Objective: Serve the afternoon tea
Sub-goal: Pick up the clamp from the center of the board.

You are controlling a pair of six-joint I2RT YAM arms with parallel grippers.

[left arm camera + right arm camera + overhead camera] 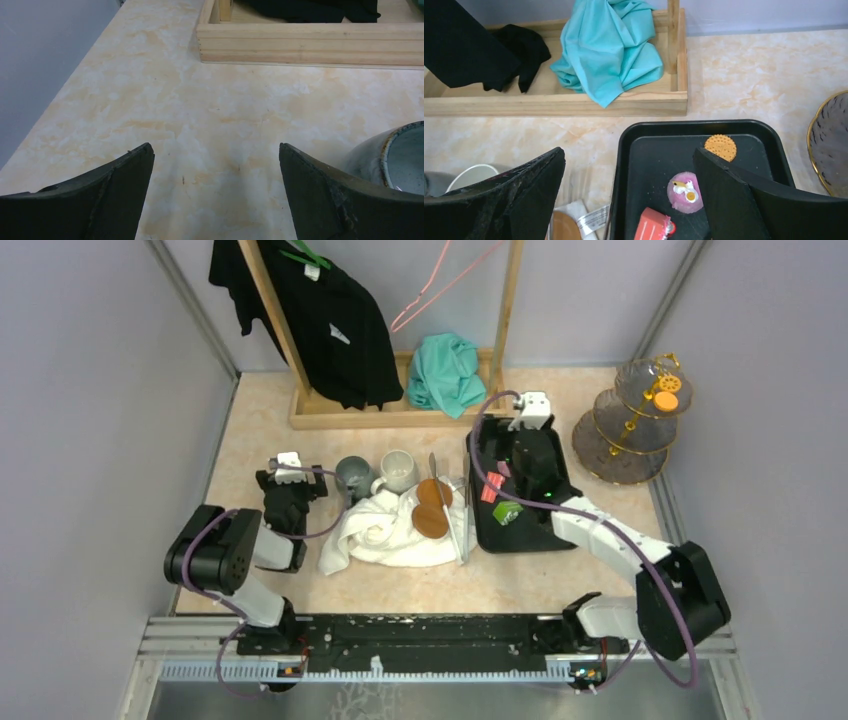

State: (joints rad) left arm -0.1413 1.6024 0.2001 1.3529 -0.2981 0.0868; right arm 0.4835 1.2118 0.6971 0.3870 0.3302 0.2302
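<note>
The clear-glass three-tier stand [632,420] with a gold frame stands at the far right, an orange sweet [666,400] on its top tier. The black tray [545,532] holds red [490,487] and green [507,512] pieces. In the right wrist view the tray [634,150] shows an orange biscuit [720,146], a pink doughnut [685,191] and a red piece [651,225]. My right gripper [629,150] hovers open and empty over the tray's left rim. The grey mug [352,475] stands just right of my left gripper [290,480], which is open and empty above the table [215,146].
A white mug [398,470], a white cloth [385,530] bearing two orange discs [432,507] and long metal tongs [447,505] lie between the arms. A wooden clothes rack [390,418] with black garments and a teal cloth [445,373] stands at the back.
</note>
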